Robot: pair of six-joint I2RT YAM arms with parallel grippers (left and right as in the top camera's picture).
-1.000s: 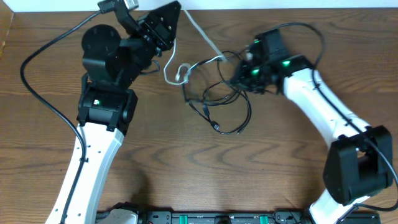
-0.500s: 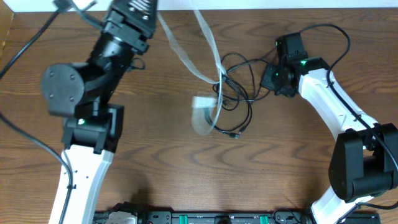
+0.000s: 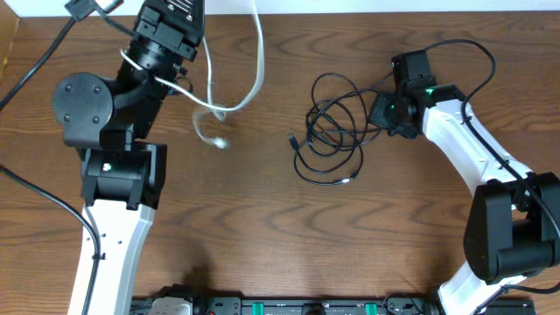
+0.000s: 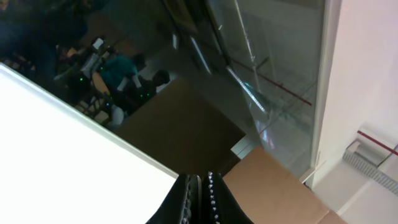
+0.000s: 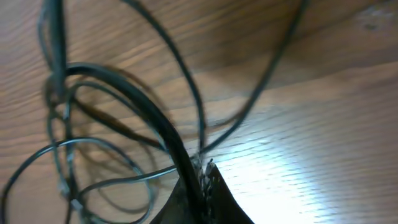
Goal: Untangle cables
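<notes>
Cord, thin, white and limp: the white cable (image 3: 259, 61) is hung in a loose loop below the left gripper (image 4: 200, 186), whose ribbed fingers are clamped together on it. Glossy black cables (image 3: 337, 140) are piled in tangled rings just ahead of the right gripper (image 5: 202, 175), which is pinched on one strand. Both lie well apart over the grained wooden table (image 3: 262, 219).

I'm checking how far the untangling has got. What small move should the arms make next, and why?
Probably lower the left gripper on its own side and lay the white cable on the table. The cable seems to hang free of the black cables, which the right gripper pinches, with bare wood between them.
</notes>
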